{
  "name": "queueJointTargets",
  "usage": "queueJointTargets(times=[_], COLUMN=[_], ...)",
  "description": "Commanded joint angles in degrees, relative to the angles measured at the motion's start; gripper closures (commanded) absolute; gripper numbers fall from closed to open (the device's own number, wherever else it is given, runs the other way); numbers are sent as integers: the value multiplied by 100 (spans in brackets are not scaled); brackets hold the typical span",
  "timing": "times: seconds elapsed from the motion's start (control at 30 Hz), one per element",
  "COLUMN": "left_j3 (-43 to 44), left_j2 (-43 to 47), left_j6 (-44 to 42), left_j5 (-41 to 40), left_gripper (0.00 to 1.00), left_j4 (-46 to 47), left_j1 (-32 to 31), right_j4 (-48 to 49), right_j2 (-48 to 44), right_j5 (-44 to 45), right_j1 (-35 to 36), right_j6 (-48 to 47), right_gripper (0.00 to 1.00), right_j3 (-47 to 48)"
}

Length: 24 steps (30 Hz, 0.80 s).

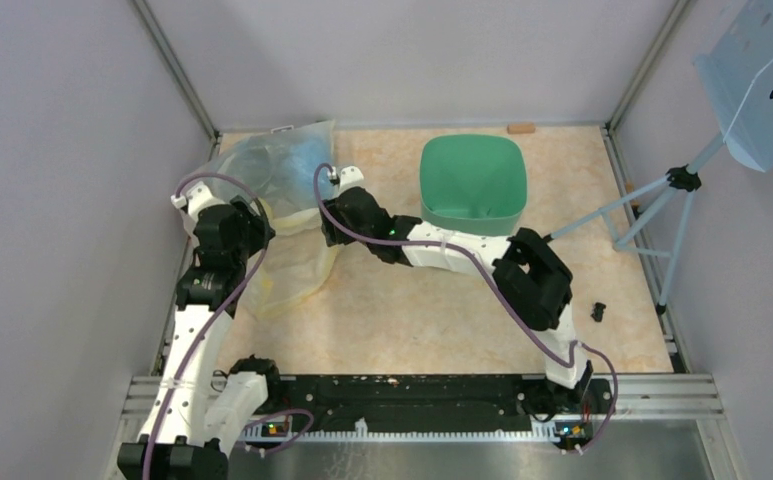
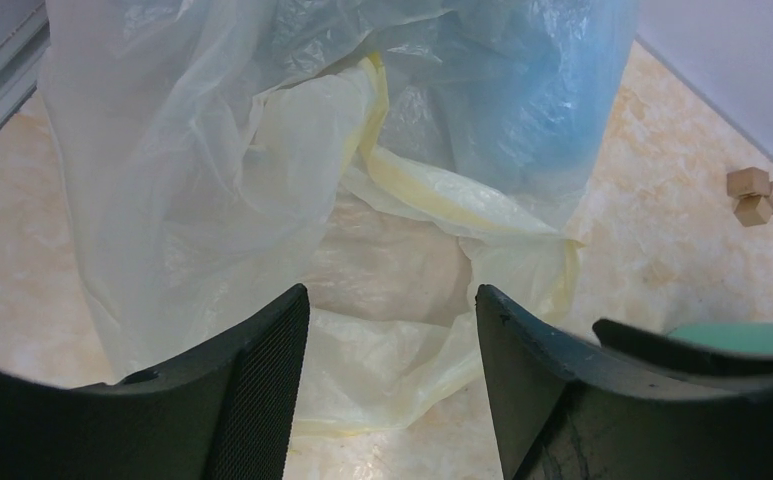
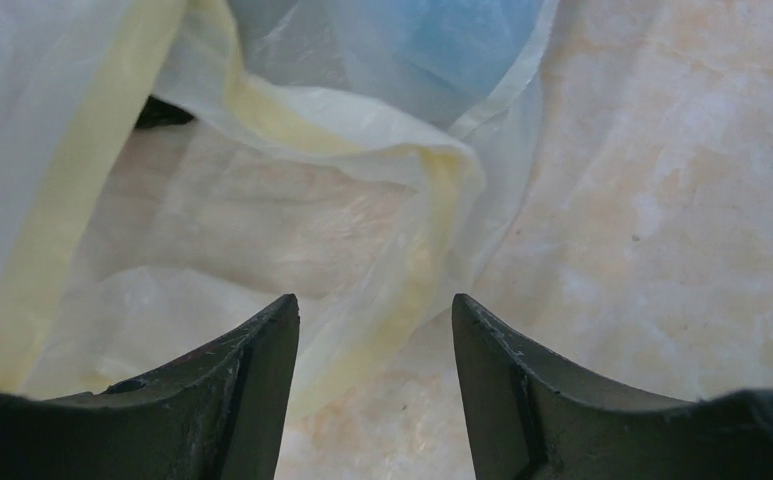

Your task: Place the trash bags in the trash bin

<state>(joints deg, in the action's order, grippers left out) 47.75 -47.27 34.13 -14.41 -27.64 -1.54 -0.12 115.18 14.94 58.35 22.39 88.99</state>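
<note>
**Blue bag lies inside the sack, ahead of both grippers**

The blue bag (image 1: 297, 160) is bunched in the far-left corner of the desk (image 1: 442, 310). It is not loose: it lies inside the clear, yellow-edged sack (image 1: 292, 265) and shows through the film. The sack stretches from that corner back toward the arms, so its long axis runs roughly far to near. The blue bag is at the far end and the crumpled yellowish opening at the near end. The green bin (image 1: 472, 185) stands upright to the right of the sack, apart from it, with nothing visible inside.

Both grippers hover at the sack's near end. The left gripper (image 2: 392, 300) has its fingers spread and grips nothing; the blue bag lies ahead of it and to its right. The right gripper (image 3: 374, 305) is spread too, empty, above the yellow hem — the blue bag lies straight ahead, past the fold. Neither looks clearly nearer, though the right arm is on the bin's side. The next move, I judge, is the right gripper closing on the yellow hem.
</note>
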Motion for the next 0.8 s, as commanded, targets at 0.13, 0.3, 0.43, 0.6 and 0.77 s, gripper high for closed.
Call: queueJointTargets(times=[0.13,0.3,0.43,0.6,0.77], left_j3=[53,158,314,246,-506], left_j2=[218,5,-266,-292,-156], left_j6=[-794,-1519,-2152,-3016,-3350], left_j5=[17,395,595,1606,2429], left_gripper=[30,23,11,8,8], left_j4=[249,303,280,757,2180], left_j1=[35,38,37,35,23], right_j4=[-225,-384,-608,-285,-393], right_j2=[926,1327,1086,-31,-945], right_j5=[-304,-647,-637,-406,-117], right_j1=[-498,-543,-544,-535,-539], right_j6=[112,-174,-336,-350,-433], right_gripper=[44,66,100,100,100], right_j3=[1068,1625,1695,651,-66])
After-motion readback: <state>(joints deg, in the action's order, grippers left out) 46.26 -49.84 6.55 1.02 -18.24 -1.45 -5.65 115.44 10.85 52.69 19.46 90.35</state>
